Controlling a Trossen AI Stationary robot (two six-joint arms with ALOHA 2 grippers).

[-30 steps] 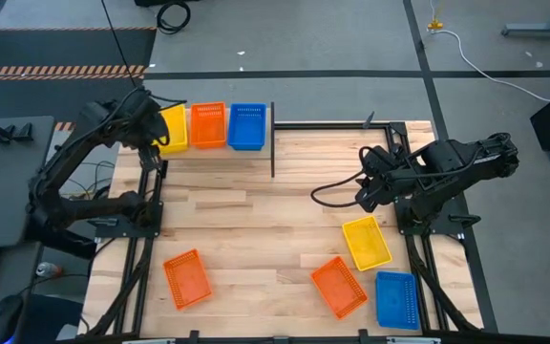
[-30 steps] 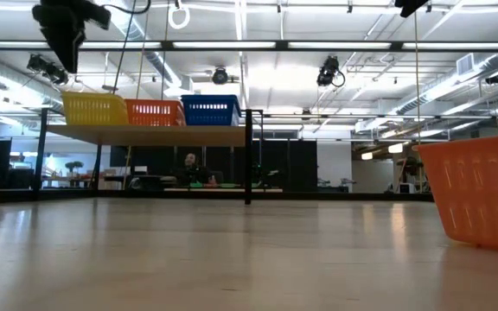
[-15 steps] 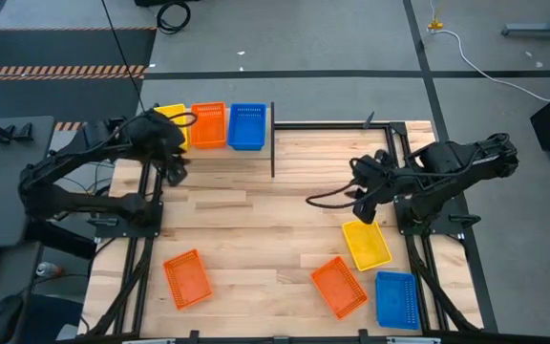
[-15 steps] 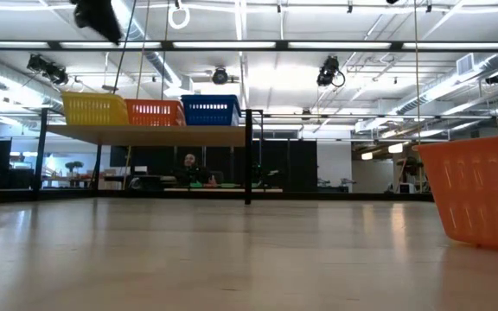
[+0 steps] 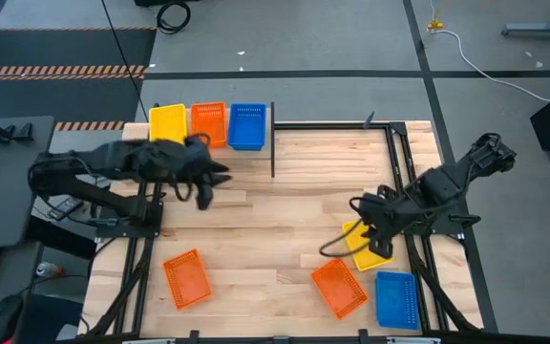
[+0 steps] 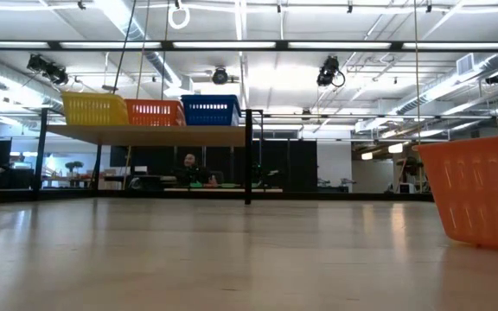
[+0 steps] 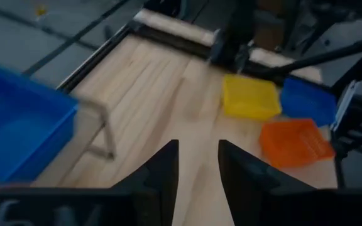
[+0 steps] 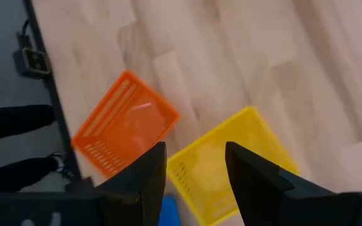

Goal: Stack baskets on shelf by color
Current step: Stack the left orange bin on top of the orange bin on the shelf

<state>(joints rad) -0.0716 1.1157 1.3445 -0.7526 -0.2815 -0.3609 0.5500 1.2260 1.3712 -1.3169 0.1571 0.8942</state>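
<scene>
Nearest the front edge of the desk, four baskets are lying loose: an orange basket at the left, and at the right another orange basket, a blue basket and a yellow basket. The right gripper is hanging directly over that yellow basket, its fingers spread and holding nothing, so the pick-up step appears to be in hand. The next move likely calls for lowering straight down so one finger goes inside a mesh wall, then clamping. Farther back, the left gripper is hovering empty over bare desk, jaws parted. At the far edge, the shelf is carrying a yellow, an orange and a blue basket side by side.
</scene>
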